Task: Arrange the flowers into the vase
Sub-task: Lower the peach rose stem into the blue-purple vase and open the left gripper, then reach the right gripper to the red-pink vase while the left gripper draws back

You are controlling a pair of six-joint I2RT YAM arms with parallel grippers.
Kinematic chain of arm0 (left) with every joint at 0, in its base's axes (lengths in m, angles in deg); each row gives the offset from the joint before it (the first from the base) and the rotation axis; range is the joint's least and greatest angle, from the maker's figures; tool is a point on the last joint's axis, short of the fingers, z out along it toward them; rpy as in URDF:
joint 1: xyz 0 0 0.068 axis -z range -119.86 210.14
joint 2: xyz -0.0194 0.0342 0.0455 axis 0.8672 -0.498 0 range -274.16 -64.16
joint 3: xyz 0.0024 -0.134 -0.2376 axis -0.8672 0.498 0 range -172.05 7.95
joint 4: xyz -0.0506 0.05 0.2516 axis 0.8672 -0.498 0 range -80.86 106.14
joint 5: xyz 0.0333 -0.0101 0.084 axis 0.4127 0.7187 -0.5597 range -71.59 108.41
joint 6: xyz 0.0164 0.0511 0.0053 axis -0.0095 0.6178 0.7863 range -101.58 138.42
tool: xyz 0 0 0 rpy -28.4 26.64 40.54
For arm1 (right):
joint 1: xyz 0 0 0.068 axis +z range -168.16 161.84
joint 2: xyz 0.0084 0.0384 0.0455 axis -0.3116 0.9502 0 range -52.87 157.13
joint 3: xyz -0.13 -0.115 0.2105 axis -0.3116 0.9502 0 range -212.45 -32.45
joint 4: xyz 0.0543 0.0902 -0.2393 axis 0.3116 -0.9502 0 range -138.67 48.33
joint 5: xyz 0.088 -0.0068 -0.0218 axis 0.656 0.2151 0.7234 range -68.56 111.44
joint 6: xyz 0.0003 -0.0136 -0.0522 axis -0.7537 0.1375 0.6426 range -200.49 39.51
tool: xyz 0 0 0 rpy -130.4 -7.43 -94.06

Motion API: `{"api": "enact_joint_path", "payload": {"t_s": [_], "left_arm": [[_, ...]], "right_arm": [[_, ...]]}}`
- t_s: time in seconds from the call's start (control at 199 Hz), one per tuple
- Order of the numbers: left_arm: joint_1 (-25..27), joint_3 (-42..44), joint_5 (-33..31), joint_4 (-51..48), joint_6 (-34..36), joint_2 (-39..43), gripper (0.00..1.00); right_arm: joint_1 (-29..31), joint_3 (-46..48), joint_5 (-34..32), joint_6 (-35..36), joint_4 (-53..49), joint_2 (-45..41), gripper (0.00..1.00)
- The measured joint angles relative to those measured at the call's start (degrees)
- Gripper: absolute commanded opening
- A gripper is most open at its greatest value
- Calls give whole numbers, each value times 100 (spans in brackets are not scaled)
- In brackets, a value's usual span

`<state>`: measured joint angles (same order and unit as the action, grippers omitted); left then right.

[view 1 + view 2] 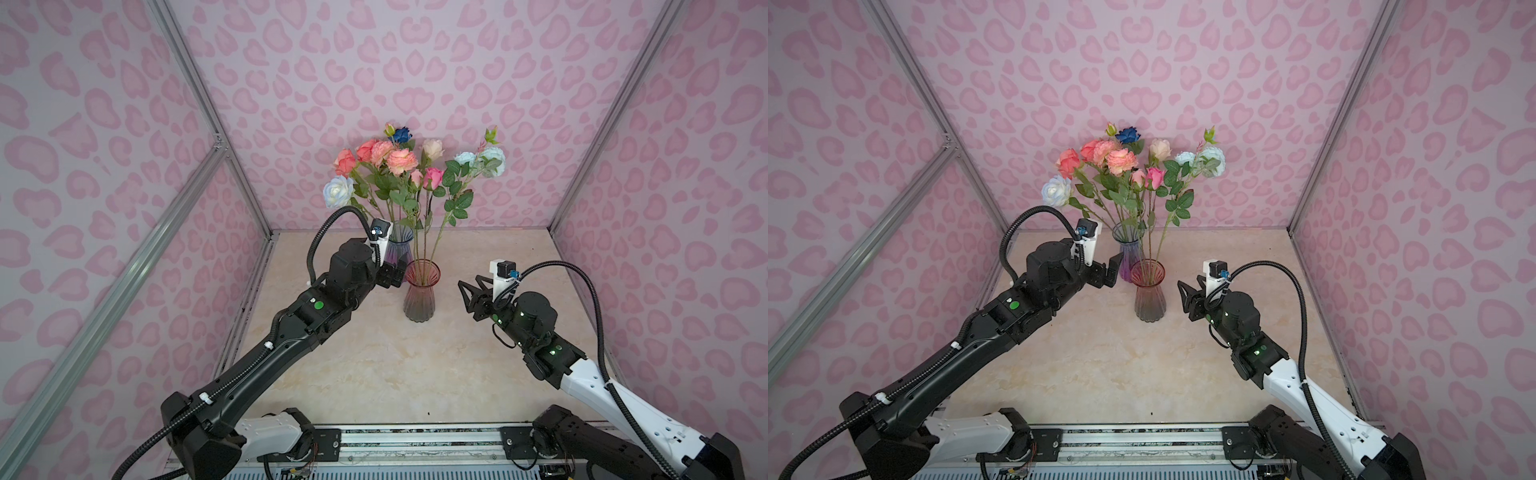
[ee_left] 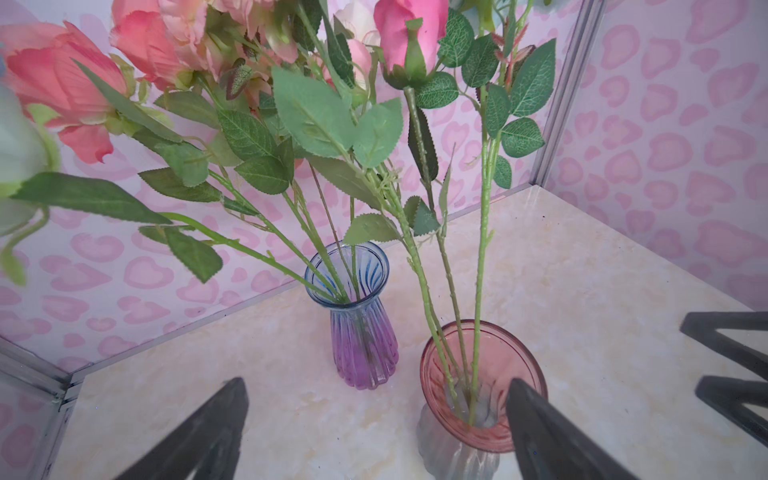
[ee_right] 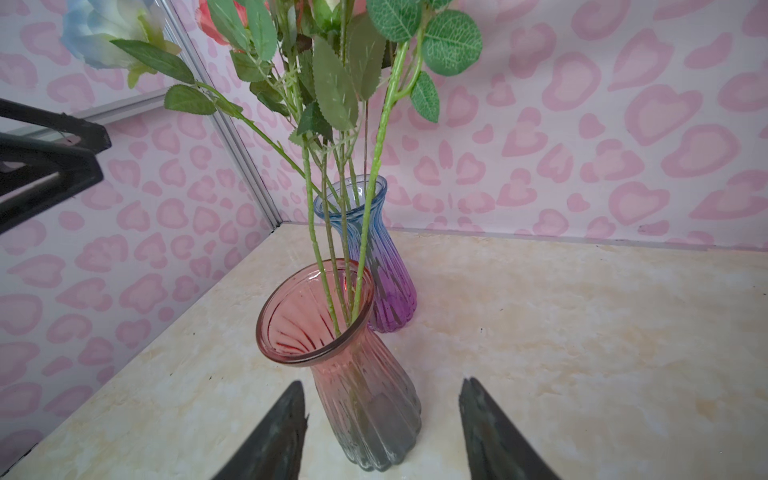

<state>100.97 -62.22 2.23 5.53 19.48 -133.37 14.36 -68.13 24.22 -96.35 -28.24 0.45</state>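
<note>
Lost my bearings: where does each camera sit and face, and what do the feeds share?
Top views: above the robot's base, looking down and forward at pink vase, blue-purple vase, flowers; left arm with left end effector, right arm with right end effector show.
Left wrist: on left arm, facing both vases; own fingers, right end effector show.
Right wrist: on right arm, facing both vases; own fingers, left end effector show.
Shared: both wrist views hold both vases.

On tabletop (image 1: 374, 365), mid-width, toward far edge: front vase (image 1: 420, 299); rear vase (image 1: 398, 246) just behind, slightly left. In both vases: flowers (image 1: 399, 166), stems down. Just left of front vase, before rear vase: left gripper (image 1: 1111, 272). Right of front vase, apart: right gripper (image 1: 468, 283).
</note>
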Motion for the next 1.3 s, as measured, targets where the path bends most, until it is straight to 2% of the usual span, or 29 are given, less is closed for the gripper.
{"api": "enact_joint_path", "payload": {"t_s": [0.055,0.171,0.331,0.527,0.752,1.304], "left_arm": [[0,138,101,44,-4,153,98],[0,420,140,129,-94,522,98],[0,925,131,221,-262,1235,98],[0,1665,-55,210,-511,2199,97],[0,2295,-348,133,-758,2968,97],[0,2494,-529,87,-896,3327,97]], "right_arm": [[76,0,17,20,42,26,75],[466,120,15,286,297,70,89],[1257,535,-332,946,863,328,99],[1425,837,-734,1307,1766,999,99],[1425,693,-1049,1259,2898,2216,99],[1576,518,-2398,1207,5663,4382,99]]}}
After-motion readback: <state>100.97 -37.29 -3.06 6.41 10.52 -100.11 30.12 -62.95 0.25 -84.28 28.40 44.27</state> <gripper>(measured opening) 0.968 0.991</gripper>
